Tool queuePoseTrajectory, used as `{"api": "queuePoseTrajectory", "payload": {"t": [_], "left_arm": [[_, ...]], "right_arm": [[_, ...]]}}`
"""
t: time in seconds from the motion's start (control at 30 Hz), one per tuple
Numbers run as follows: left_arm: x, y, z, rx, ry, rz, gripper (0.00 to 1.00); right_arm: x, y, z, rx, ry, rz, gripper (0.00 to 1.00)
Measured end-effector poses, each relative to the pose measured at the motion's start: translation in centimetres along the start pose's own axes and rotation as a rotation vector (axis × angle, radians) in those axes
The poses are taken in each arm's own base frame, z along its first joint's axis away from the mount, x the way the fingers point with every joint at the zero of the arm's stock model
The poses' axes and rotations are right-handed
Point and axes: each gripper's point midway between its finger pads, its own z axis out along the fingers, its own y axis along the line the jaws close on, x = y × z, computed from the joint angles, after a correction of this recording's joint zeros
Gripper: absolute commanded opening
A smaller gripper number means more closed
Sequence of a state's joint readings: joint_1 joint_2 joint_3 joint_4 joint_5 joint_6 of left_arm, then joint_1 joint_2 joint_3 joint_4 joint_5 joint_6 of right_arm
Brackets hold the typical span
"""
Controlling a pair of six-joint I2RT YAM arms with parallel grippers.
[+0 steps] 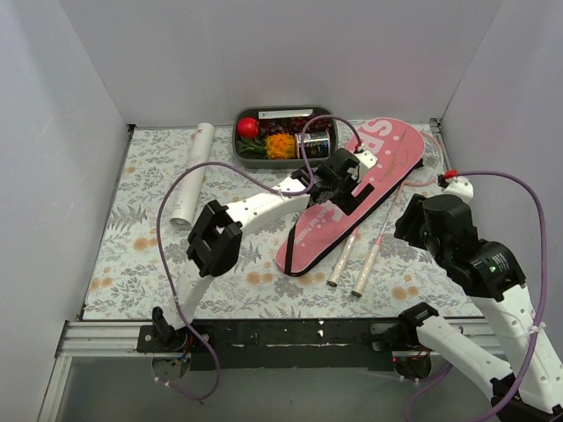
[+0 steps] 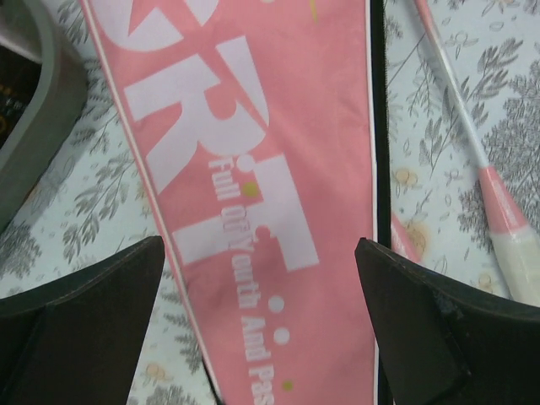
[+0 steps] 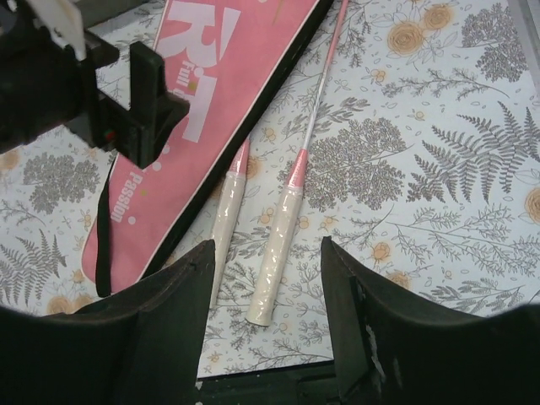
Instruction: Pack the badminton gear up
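The long pink bag (image 1: 308,239) with white lettering lies slanted across the mat, from the near middle to the far right. My left gripper (image 1: 339,182) hovers over its middle, jaws open wide (image 2: 257,243) with the bag (image 2: 278,126) below them. Two rackets lie beside the bag's right edge, pale handles (image 1: 341,261) (image 1: 367,268) toward me and thin shafts running up to the far right. My right gripper (image 1: 406,227) hangs above them, open (image 3: 268,245), holding nothing; both handles show on the mat between its fingers. A white tube (image 1: 193,173) lies at the far left.
A grey food tray (image 1: 237,141) with a red ball (image 1: 247,127) stands at the back, just left of the bag's wide end. White walls close in the table on three sides. The metal front rail (image 1: 264,334) runs along the near edge.
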State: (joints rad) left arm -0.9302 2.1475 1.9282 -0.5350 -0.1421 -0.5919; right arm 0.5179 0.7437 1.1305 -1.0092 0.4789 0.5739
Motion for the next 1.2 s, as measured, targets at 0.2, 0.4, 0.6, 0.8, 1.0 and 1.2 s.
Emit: {"api": "queuePoseTrajectory", "payload": {"t": [0.2, 0.4, 0.6, 0.8, 1.0, 1.2], "left_arm": [[-1.8, -2.0, 4.8, 0.03, -0.06, 0.011, 0.98], [-3.4, -3.6, 7.1, 0.049, -0.136, 0.031, 0.98], [-4.0, -4.3, 7.6, 0.069, -0.184, 0.033, 0.98], [-4.3, -4.6, 8.8, 0.076, -0.223, 0.029, 0.98], [-0.9, -5.3, 11.6, 0.09, -0.164, 0.037, 0.98], [1.8, -5.7, 13.6, 0.09, -0.127, 0.044, 0.98]], "right_arm": [[0.4, -0.4, -0.9, -0.013, -0.004, 0.051, 0.6], [1.0, 0.1, -1.7, -0.086, -0.011, 0.075, 0.59], [1.6, 1.3, -1.2, -0.136, 0.025, 0.072, 0.57], [2.4, 2.1, -0.5, -0.158, 0.059, 0.064, 0.56], [2.3, 2.4, -0.4, -0.169, 0.057, 0.064, 0.57], [2.1, 2.5, -0.4, -0.174, 0.049, 0.064, 0.56]]}}
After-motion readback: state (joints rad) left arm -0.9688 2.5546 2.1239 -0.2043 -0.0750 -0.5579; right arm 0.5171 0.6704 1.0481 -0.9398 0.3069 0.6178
